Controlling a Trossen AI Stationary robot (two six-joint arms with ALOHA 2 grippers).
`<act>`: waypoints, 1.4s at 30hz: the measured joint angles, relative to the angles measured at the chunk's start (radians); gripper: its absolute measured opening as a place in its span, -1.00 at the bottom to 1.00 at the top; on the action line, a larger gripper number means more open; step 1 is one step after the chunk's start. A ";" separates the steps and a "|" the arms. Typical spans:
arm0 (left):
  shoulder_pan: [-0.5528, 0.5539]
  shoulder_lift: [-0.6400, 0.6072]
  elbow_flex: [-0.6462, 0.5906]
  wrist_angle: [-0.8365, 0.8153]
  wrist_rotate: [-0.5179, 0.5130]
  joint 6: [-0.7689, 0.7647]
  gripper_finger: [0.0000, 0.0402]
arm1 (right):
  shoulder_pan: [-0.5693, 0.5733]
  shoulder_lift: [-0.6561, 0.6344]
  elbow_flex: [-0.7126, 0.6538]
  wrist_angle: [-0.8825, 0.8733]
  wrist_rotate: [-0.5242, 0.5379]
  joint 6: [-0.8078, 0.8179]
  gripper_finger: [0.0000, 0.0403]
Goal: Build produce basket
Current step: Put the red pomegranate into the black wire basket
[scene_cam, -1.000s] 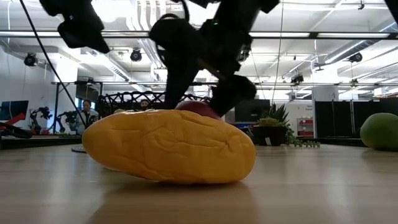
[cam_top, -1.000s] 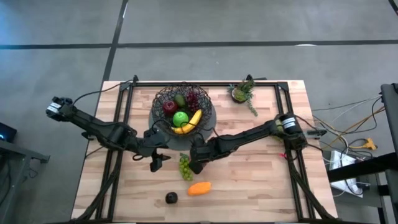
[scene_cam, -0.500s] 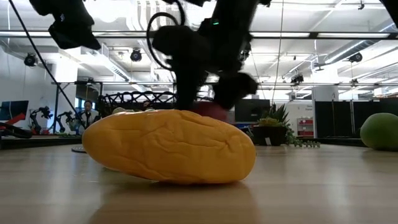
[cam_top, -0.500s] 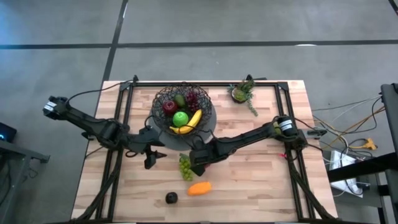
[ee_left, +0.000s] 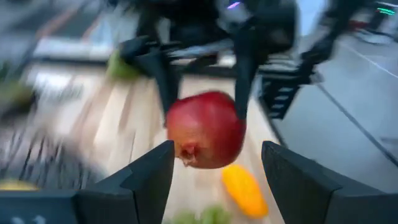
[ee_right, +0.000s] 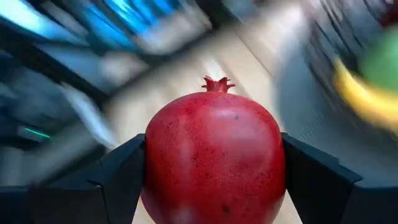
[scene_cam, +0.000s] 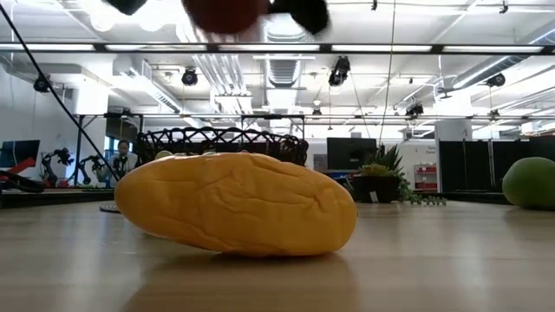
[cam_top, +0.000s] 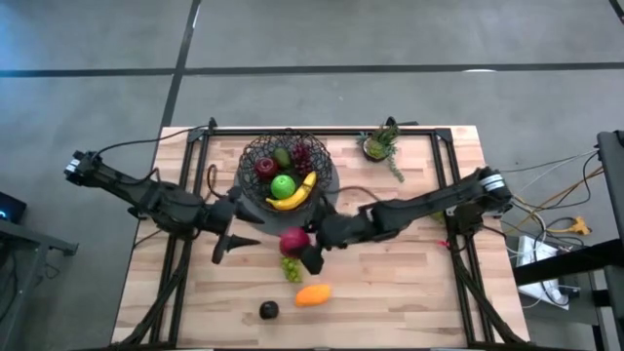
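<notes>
Just in front of the basket [cam_top: 286, 168], your right pincer [cam_top: 297, 250] pinches a red pomegranate [cam_top: 292, 241] above the tabletop [cam_top: 409, 292], while your left pincer [cam_top: 226, 246] hangs spread nearby.

Low view crops the red pomegranate [scene_cam: 224, 12] at the top edge; the basket [scene_cam: 221, 143] stands half-hidden behind the orange fruit [scene_cam: 236, 204].

Right gripper [cam_top: 298, 250] clamped on red pomegranate [cam_top: 292, 241], lifted just in front of basket [cam_top: 286, 174]. Left gripper [cam_top: 226, 246] beside it, jaws apart, nothing held.
</notes>
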State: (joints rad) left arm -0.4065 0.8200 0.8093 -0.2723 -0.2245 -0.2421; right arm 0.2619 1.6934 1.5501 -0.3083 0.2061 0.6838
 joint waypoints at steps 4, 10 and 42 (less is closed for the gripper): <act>0.000 0.017 0.000 0.140 0.055 0.179 0.13 | -0.014 -0.035 -0.011 0.174 -0.056 -0.083 0.52; 0.010 0.062 0.001 0.230 0.055 0.197 0.13 | -0.014 -0.052 -0.013 0.235 -0.058 -0.132 0.51; 0.022 0.080 -0.010 0.209 0.130 0.117 -0.95 | -0.009 -0.047 -0.013 0.234 -0.096 -0.117 0.56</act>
State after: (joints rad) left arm -0.3843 0.9005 0.7990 -0.0638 -0.0945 -0.1250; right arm 0.2527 1.6466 1.5368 -0.0747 0.1096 0.5666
